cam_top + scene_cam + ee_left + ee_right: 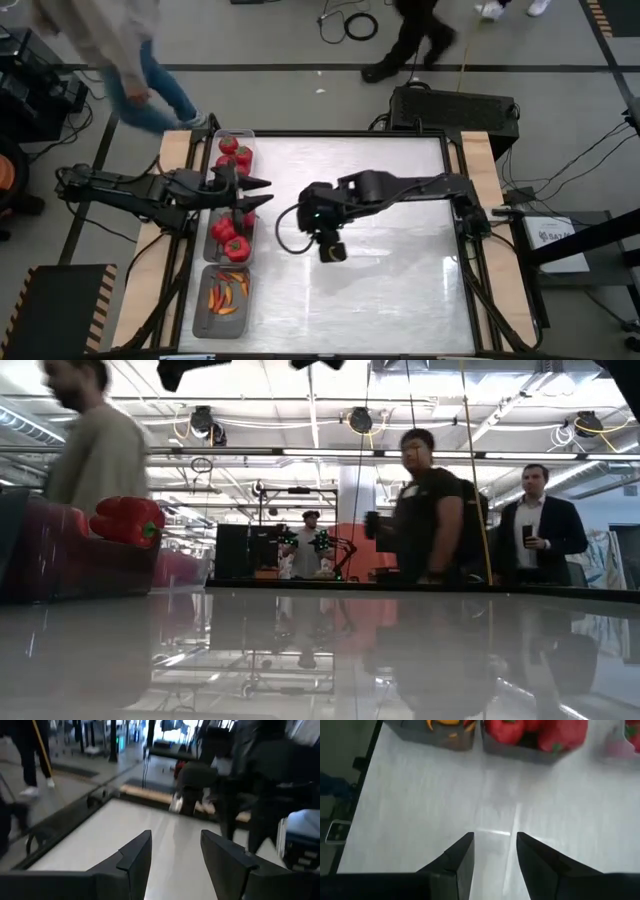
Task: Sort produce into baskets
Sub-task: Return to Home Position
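Note:
Three clear trays stand in a row along the table's left edge. The far tray (246, 140) holds red tomatoes (232, 152), the middle tray (212, 248) red bell peppers (232, 240), and the near tray (205, 320) thin orange and red chilies (226, 297). My left gripper (265, 193) is open and empty, reaching over the trays between the far and middle ones, fingers pointing toward the table's right (175, 850). My right gripper (333, 252) is open and empty over the bare table middle (492, 845), facing the chilies (442, 724) and peppers (535, 732). A red pepper (125, 520) shows in the low view.
The bare tabletop (400, 230) spreads right of the trays. People walk beyond the far edge (140, 70) (435, 510). A black box (455, 110) sits behind the far edge, and cables lie at the right side.

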You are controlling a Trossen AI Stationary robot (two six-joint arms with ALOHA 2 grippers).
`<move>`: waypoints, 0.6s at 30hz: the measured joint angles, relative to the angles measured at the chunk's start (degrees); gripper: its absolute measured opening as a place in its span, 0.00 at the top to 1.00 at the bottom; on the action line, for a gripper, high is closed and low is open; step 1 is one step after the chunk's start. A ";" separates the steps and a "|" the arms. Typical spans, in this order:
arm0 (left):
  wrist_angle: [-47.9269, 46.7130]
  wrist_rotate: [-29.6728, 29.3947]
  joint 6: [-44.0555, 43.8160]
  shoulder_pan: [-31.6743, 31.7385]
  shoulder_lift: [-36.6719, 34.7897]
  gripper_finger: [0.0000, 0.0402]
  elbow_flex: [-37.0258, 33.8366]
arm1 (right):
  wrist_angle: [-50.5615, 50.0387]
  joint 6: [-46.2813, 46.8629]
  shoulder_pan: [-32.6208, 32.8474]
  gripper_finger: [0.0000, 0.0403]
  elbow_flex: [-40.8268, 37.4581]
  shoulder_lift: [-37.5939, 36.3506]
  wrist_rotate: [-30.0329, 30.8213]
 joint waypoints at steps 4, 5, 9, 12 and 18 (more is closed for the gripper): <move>6.52 0.02 0.32 0.17 1.24 0.56 0.00 | -6.51 -0.94 -0.77 0.65 0.00 -2.85 0.23; 7.75 0.02 0.34 0.31 1.78 0.56 0.00 | -8.31 -1.44 -0.94 0.65 0.00 -3.52 0.25; 11.41 0.02 0.33 1.16 4.40 0.56 0.00 | -13.40 -2.46 -1.56 0.65 0.00 -6.81 0.30; 12.89 0.02 0.21 1.93 6.55 0.56 0.00 | -15.29 -2.90 -1.96 0.65 -0.05 -9.72 0.31; 15.03 0.66 -0.09 3.04 8.67 0.56 0.00 | -15.22 -2.90 -2.48 0.65 -0.95 -17.09 1.80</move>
